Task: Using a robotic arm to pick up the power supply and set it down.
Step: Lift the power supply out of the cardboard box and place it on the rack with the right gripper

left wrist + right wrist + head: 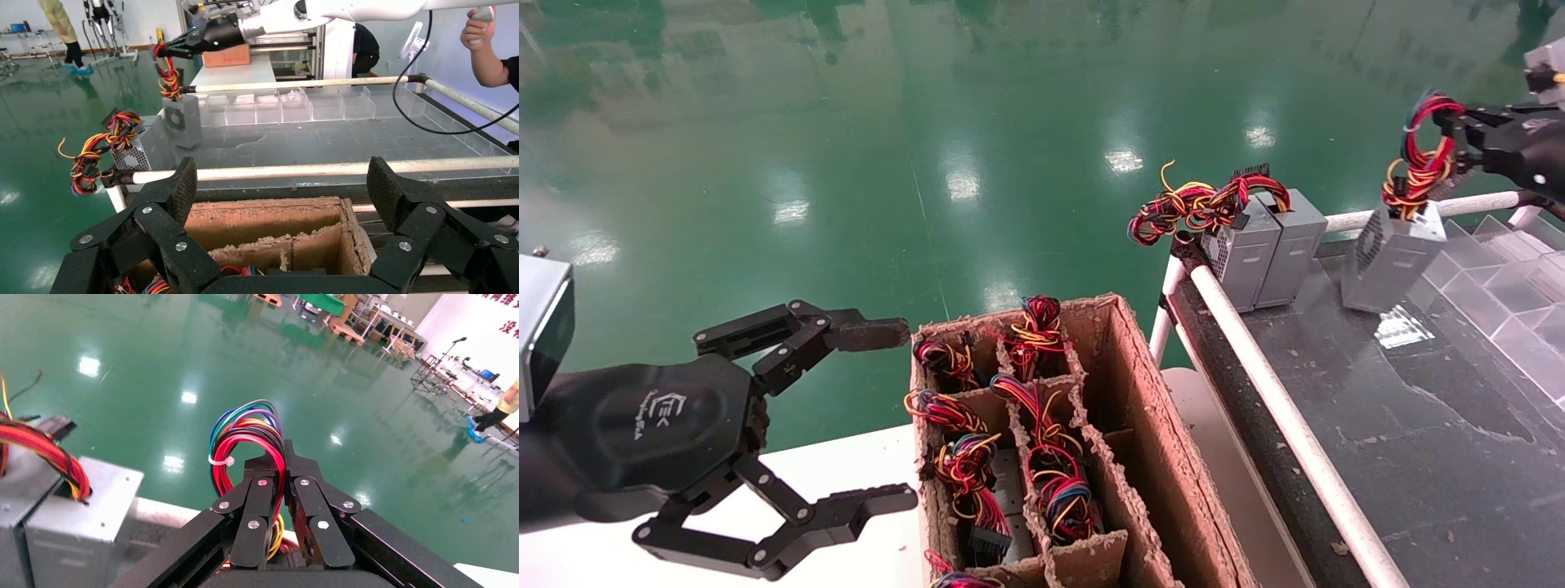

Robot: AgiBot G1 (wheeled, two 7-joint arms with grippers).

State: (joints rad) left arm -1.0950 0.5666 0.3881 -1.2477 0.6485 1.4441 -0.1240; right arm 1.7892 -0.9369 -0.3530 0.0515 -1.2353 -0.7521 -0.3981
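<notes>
So the right pincer point(1451, 135) was clamped tight on the looped wire bundle point(1422, 155) of the power supply point(1389, 257), fingers point(260, 511) pinched together with the wires between them. The box itself hung under the bundle at the far edge of the dark desk point(1418, 457), just beside the white rail point(1459, 206) and near the two other grey boxes point(1263, 245); couldn't tell if its bottom was touching the desk or just clear of it. It sat tilted, long axis roughly upright, wires pointing up, the fan face turned toward the other boxes. My guess: the metal case is stiff and fairly heavy, while the wires are soft and bendy, so gripped by the loop it'd probably swing and twist. The zip-tied part of the bundle looked like the sensible spot to hold. Left pincer point(878, 416) was wide open holding nothing, parked next to the cardboard crate point(1156, 457) of more supplies.
</notes>
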